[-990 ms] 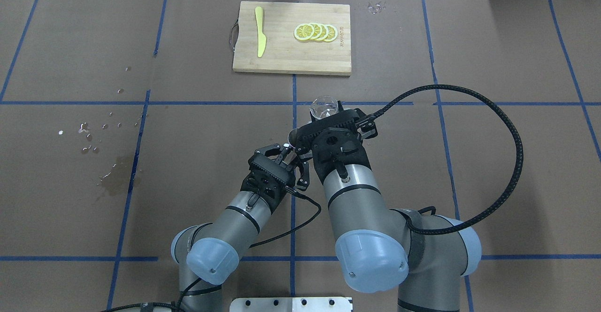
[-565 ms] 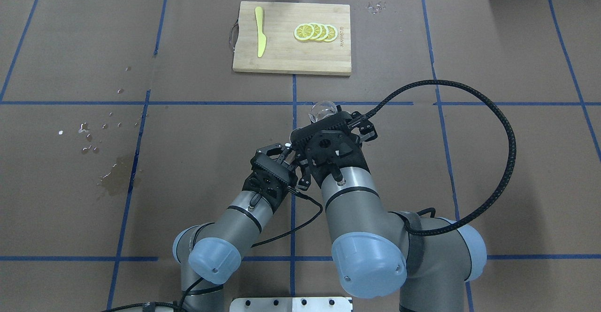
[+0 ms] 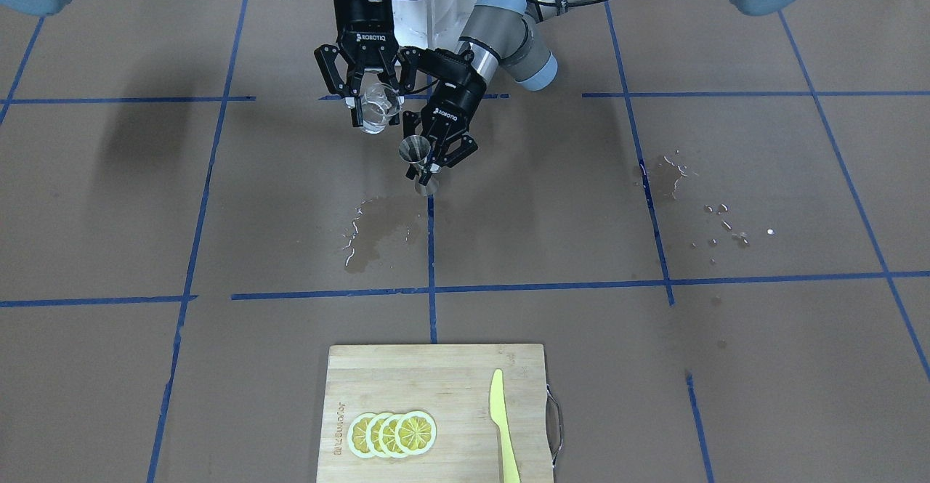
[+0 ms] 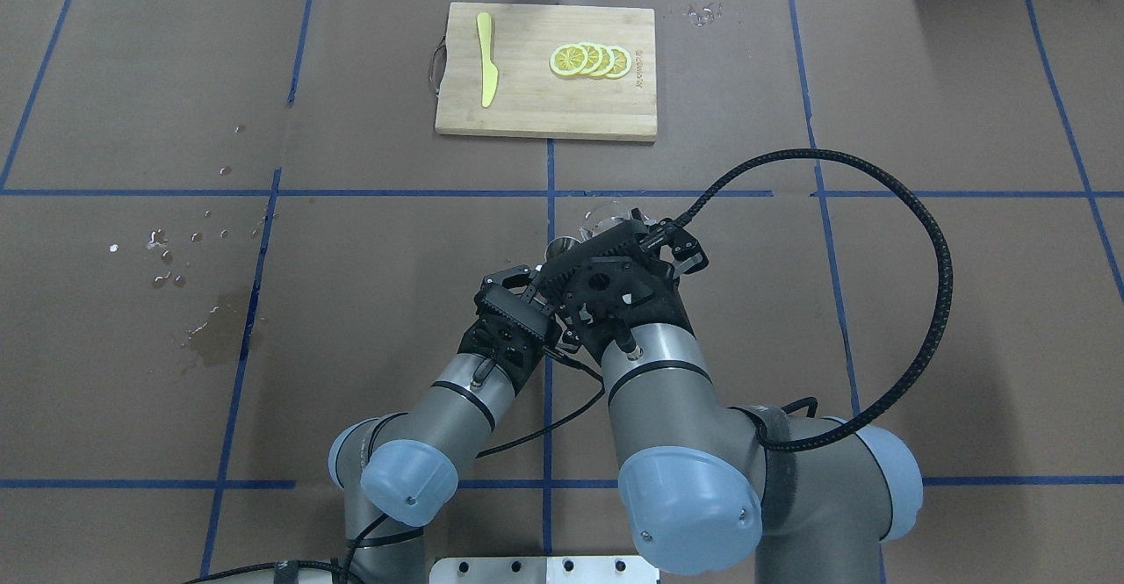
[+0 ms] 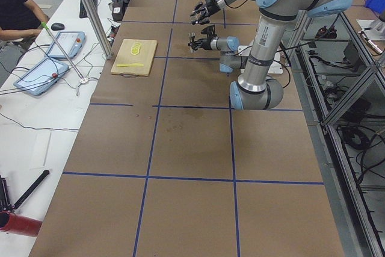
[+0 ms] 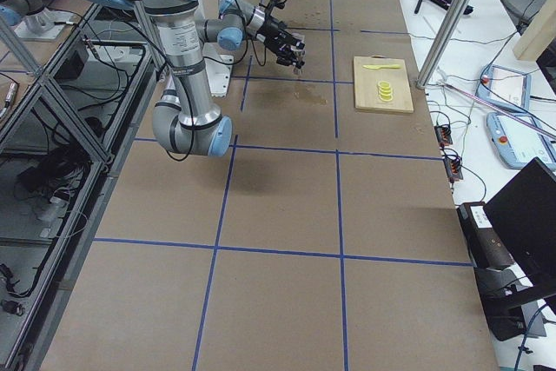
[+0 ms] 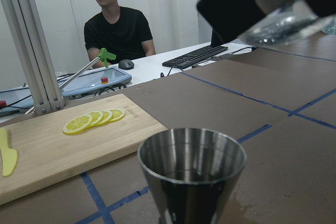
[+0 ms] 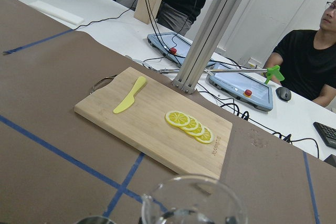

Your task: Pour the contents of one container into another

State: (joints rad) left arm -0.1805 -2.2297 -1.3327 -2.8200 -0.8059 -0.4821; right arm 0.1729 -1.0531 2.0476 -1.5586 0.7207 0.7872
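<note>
The right gripper [image 3: 375, 108], over mid-table, pinches a small clear round glass tumbler [image 3: 378, 111], tilted. Just beside and lower, the left gripper [image 3: 431, 164] is closed on the narrow waist of the upright silvery hourglass-shaped jigger [image 3: 415, 150].

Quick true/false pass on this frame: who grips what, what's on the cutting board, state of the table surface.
1. The right gripper is shut on the glass tumbler. True.
2. The jigger stands ungripped. False: the left gripper is shut on the waist of the jigger.
3. Four lemon slices lie overlapped on the cutting board. True.
4. The yellow knife lies across the slices. False: the yellow knife lies apart from them on the same board.
5. The surface is dry. False: a wet patch shows on the table.
</note>
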